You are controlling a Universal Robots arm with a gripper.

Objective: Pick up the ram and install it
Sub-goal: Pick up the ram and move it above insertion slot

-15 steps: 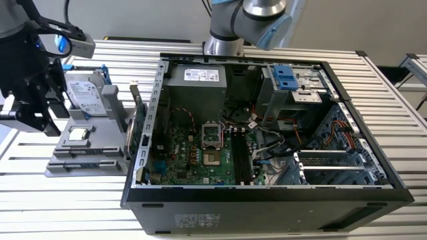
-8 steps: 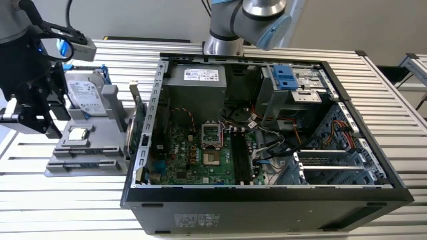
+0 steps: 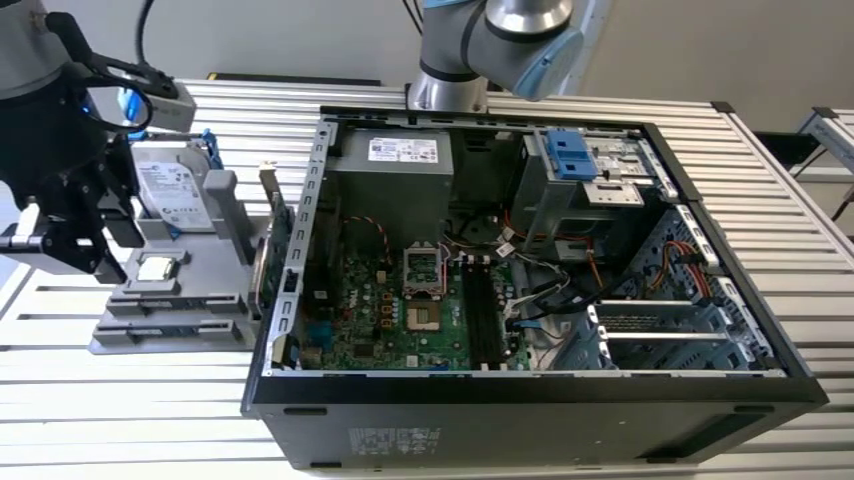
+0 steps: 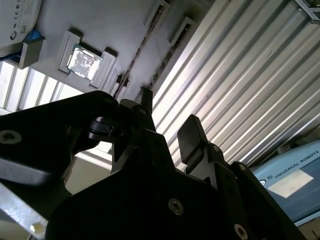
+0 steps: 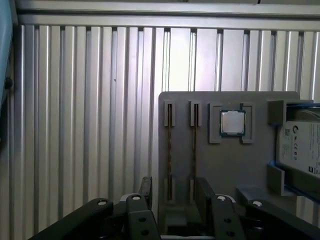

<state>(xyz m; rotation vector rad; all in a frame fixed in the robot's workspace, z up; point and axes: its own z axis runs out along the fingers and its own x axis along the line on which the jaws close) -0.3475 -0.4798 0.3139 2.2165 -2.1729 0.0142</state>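
Two ram sticks stand on edge in the slots of a grey fixture. In the first wrist view they appear as thin dark lines, one ram beside the other. In the exterior view the ram is edge-on in the long slots along the fixture's front edge. My black gripper hangs above the slot end of the fixture, open, with nothing between its fingers. In the exterior view the gripper is at the far left, well above the table. In the second wrist view the gripper is clear of the ram.
An open computer case fills the middle, with its motherboard and long black memory slots. The fixture also carries a silver CPU chip and a hard drive. Ribbed aluminium table lies around it. The arm's base stands behind the case.
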